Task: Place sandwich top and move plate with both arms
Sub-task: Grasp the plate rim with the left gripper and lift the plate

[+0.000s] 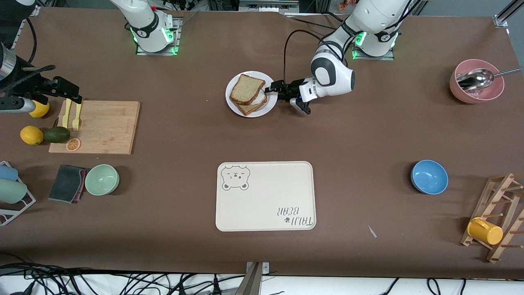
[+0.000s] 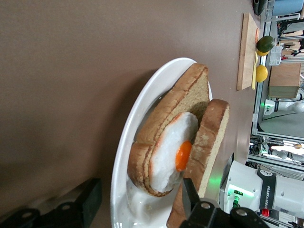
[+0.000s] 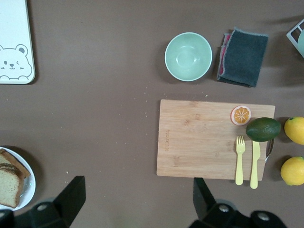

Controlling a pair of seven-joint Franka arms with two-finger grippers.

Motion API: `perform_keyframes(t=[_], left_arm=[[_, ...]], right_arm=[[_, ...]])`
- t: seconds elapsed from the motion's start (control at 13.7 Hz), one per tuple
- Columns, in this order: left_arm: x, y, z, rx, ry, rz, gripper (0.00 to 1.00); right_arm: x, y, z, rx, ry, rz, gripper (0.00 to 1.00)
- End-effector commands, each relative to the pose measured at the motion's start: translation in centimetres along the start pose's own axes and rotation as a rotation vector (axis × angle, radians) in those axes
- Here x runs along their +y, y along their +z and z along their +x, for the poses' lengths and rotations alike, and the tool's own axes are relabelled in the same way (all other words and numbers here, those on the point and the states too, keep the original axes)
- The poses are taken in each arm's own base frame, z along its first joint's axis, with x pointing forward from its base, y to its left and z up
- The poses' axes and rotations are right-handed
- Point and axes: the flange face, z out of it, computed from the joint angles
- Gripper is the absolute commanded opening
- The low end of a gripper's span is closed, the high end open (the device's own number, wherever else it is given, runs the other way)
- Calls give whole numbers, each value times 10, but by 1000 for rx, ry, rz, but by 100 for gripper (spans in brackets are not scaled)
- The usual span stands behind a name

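Two bread slices on plate (image 1: pixel 236 107); sandwich top (image 1: pixel 247 89) leaning on egg (image 2: pixel 173 149). My left gripper (image 1: pixel 273 91) wide at plate's 3 o'clock rim; right gripper (image 3: pixel 135 195) wide over cutting board (image 3: pixel 202 137).

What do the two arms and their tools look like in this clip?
Both arms are glossy white with dark grey joint rings and green lights glowing at their bases. The left arm trails a black cable and ends in a black two-finger tool. The right tool shows black wedge-shaped fingers.

A glossy white plate (image 1: pixel 250 112), a matt brown tabletop (image 1: pixel 368 135), a wooden cutting board (image 1: pixel 104 127) and a shiny metal spoon (image 1: pixel 477 78) are shown.
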Motion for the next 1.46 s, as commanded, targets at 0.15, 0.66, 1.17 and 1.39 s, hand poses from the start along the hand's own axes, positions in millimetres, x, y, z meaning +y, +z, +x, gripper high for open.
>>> perform_keyframes(t=[0.15,0.66,1.17,1.39], left_arm=[[-4,1,-3,26,16,-5,50],[-9,3,-5,24,35,-3,24],[-10,2,-3,29,54,-3,6],[-8,0,0,36,58,-7,0]], right_arm=[[0,-6,2,0,12,16,100],[0,-6,2,3,12,18,100],[0,-6,2,2,12,16,100],[0,-6,2,2,12,18,100]])
